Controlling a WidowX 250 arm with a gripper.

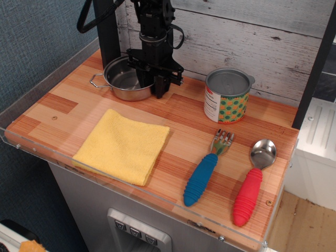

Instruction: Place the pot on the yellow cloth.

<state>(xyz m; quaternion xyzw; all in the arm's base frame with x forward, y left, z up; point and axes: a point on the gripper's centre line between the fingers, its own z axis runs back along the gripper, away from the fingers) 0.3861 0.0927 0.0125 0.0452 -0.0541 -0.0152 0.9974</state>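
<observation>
At the upper middle of the frame, the arm is matte black and blocky, with looping black cables and a black claw [153, 86] of two stubby fingers.
</observation>
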